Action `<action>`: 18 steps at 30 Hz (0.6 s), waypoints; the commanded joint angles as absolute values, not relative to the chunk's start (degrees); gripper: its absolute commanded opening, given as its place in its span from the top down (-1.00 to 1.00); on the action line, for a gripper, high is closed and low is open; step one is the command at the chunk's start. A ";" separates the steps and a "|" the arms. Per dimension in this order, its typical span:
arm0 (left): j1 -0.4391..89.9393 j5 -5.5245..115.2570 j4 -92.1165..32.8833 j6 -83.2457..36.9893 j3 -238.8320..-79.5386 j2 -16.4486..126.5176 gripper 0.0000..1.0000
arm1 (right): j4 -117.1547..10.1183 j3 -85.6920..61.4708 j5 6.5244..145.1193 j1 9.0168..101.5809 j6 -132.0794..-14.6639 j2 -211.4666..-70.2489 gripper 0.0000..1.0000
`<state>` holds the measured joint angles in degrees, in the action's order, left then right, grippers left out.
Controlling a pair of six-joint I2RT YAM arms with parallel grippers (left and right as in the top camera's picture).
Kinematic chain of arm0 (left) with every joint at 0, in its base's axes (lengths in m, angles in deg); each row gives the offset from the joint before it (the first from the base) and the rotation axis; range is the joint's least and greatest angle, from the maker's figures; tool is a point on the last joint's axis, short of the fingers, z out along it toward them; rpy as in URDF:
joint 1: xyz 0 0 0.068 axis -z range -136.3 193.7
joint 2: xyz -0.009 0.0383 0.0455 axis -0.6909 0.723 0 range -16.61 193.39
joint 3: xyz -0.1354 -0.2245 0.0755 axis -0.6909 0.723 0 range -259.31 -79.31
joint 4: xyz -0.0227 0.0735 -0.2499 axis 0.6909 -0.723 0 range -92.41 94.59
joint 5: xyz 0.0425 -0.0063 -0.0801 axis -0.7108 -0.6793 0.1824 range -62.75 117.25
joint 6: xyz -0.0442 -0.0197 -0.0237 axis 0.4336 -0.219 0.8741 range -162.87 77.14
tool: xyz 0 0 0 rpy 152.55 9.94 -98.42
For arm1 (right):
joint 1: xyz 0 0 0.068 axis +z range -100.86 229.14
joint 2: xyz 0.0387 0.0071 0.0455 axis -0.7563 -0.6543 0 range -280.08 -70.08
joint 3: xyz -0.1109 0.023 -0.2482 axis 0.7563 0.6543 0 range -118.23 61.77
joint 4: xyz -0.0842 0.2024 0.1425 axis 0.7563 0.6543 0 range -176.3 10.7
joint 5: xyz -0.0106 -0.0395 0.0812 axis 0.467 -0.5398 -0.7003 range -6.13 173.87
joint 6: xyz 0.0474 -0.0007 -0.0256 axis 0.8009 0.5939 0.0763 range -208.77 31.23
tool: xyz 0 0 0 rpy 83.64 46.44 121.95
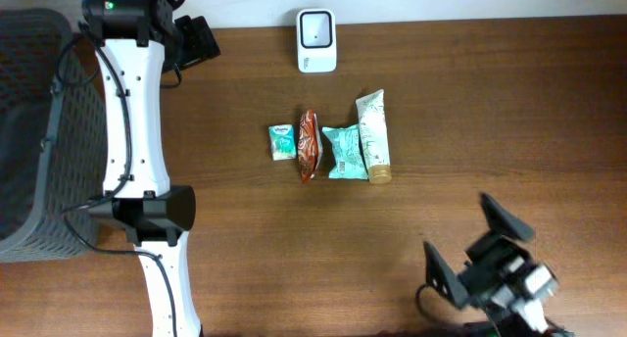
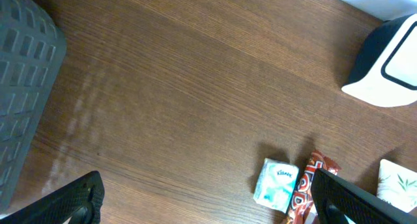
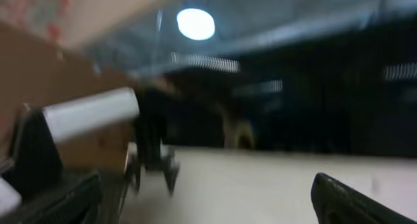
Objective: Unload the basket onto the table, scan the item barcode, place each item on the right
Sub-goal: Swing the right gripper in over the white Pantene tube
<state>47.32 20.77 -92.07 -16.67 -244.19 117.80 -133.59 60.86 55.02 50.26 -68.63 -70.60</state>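
Four items lie in a row mid-table: a small Kleenex pack (image 1: 282,142), a red snack packet (image 1: 310,144), a teal packet (image 1: 343,151) and a pale tube (image 1: 373,136). The white barcode scanner (image 1: 316,40) stands at the far edge behind them. My left gripper (image 1: 206,41) hovers open at the far left, above bare wood. Its wrist view has the Kleenex pack (image 2: 277,183) and red packet (image 2: 307,185) by its right finger (image 2: 355,199), and the scanner (image 2: 388,64) at the upper right. My right gripper (image 1: 475,245) is open and empty near the front right.
A dark grey mesh basket (image 1: 34,131) stands at the table's left edge, also seen as the basket (image 2: 23,87) in the left wrist view. The right wrist view is blurred and points out into the room, with the right gripper (image 3: 208,208) wide apart.
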 commanded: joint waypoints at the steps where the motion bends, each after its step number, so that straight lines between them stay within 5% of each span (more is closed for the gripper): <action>1: 47.27 20.11 -92.14 -16.78 -244.36 117.51 -0.98 | -134.97 56.75 63.88 50.24 -67.10 -70.58 -0.97; 8: 47.27 20.11 -92.14 -16.78 -244.36 117.51 -0.98 | -117.83 34.48 61.19 50.26 -83.21 -84.28 -0.97; 13: 47.27 20.11 -92.14 -16.78 -244.36 117.51 -0.98 | -84.26 9.12 51.72 50.26 -95.73 -110.36 -0.97; 18: 47.27 20.11 -92.14 -16.78 -244.36 117.51 -0.98 | -47.13 -19.49 50.19 50.37 -96.21 -142.09 -0.97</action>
<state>47.32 20.73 -92.09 -16.69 -244.19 117.80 -55.91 -8.45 53.15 50.26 -93.87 -129.26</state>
